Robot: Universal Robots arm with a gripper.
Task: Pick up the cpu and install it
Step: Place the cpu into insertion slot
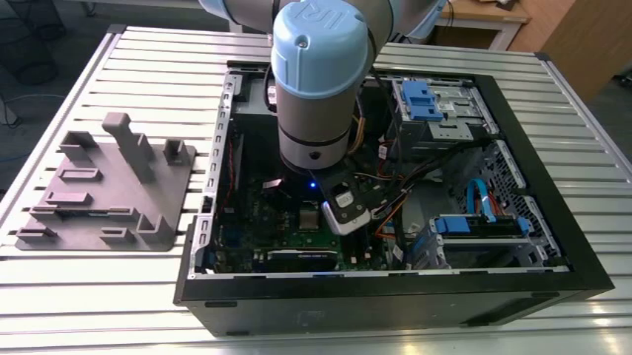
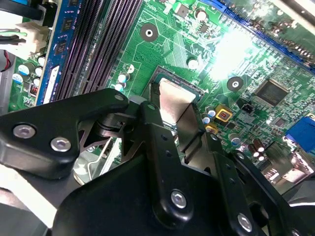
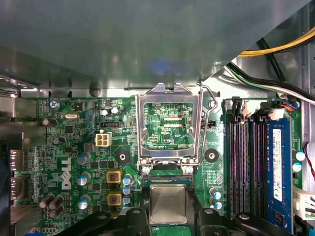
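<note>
The tool [image 3: 168, 196] appears part open around the cpu [image 3: 168, 206], which lies flat just beside the flipped-open socket frame [image 3: 170, 93].

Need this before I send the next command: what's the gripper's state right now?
Gripper: jaws part open around the chip, not yet gripping it.

cpu [image 3: 168, 201]: pale metal top, satin
socket frame [image 3: 140, 128]: bare bright metal
board [image 3: 64, 142]: green, glossy lacquer
gripper [image 3: 168, 211]: matt black
tray [image 1: 109, 192]: matt grey plastic
table [image 1: 89, 296]: ribbed pale metal
case [image 1: 395, 303]: matt black
arm [image 1: 316, 96]: smooth blue cap, grey shell
</note>
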